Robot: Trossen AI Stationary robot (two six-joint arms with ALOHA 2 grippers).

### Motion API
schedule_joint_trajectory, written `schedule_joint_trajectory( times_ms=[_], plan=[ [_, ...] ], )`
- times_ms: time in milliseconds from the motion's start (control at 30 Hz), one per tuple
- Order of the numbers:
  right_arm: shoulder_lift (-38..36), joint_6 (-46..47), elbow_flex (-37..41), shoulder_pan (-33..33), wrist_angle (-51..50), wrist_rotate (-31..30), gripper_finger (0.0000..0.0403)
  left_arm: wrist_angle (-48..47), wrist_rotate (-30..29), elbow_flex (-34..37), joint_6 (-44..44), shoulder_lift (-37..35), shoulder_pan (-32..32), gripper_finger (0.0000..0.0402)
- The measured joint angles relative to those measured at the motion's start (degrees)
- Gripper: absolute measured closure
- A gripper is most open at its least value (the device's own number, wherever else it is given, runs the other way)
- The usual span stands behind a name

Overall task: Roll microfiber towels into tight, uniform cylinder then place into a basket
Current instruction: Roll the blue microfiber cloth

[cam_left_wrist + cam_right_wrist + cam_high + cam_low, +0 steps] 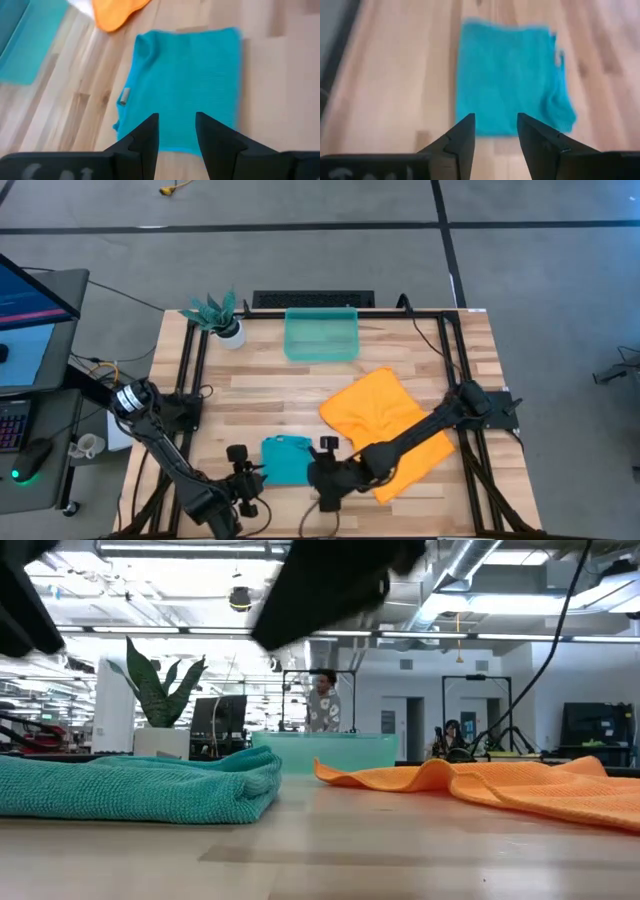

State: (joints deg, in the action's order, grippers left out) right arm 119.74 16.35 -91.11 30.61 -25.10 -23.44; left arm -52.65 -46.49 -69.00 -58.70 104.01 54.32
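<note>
1. The teal towel lies flat and still unrolled near the front edge of the worktop; it is the landmark here, and both arms have closed in on it, which suggests it is the first cloth to be rolled.
2. The left hand hovers just beside the teal towel's left edge; its fingers stand partly apart with nothing between them, lined up over the towel's near border as if to pinch that edge.
3. The right hand hovers just beside the teal towel's right edge, facing the left hand across the cloth; its fingers are likewise partly spread and empty; two hands on opposite sides would keep a roll even.
4. The orange towel lies rumpled behind and to the right of the teal towel, one corner near it, partly under the right arm; it looks set aside to wait its turn.
5. The basket sits well behind the teal towel at the far edge of the worktop, empty as far as can be seen; it is out of the rolling space yet within reach.
6. A potted plant stands beyond the teal towel to the left of the basket, clear of the work; a person shows in the room far behind.
</note>
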Motion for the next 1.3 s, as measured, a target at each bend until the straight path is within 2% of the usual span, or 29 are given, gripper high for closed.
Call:
schedule_joint_trajectory(
  times_ms=[133, 267, 433, 633, 867, 1067, 1200, 1300],
  plan=[
    [-2.16, -2.59, 0.02, 2.89, -1.14, -6.27, 0.0236, -4.2, 0.0, -4.68, 1.13, -0.76, 2.3, 0.028],
    [-3.58, -3.23, 0.0, 4.94, -0.62, -9.7, 0.0236, -5.31, -0.85, -8.56, 7.24, -0.72, 4.22, 0.028],
    [-3.27, -3.2, 0.0, 5.6, 1.92, -9.41, 0.0233, 0.67, -0.63, -8.46, 14.82, -0.7, 4.83, 0.028],
    [-2.37, -3.28, 0.05, 4.79, 2.26, -7.78, 0.0233, 2.25, 2.93, -7.59, 14.08, -0.66, 4.83, 0.028],
    [-2.42, -3.32, 0.0, 4.19, 3.03, -6.61, 0.0232, 2.29, 2.72, -7.59, 14.03, -0.66, 4.3, 0.0277],
    [-2.37, -3.34, 0.0, 2.88, 2.89, -6.43, 0.0232, 2.2, 3.14, -7.59, 12.49, -0.66, 2.46, 0.0236],
    [-2.34, -3.27, 0.0, 2.09, 2.92, -6.42, 0.0232, 2.33, 7.71, -7.59, 12.29, -0.3, 1.26, 0.0208],
    [-2.34, -2.92, 0.0, 2.2, 3.03, -6.28, 0.0232, 3.49, 6.82, -7.59, 13.39, 1.7, 1.24, 0.0202]
  ],
)
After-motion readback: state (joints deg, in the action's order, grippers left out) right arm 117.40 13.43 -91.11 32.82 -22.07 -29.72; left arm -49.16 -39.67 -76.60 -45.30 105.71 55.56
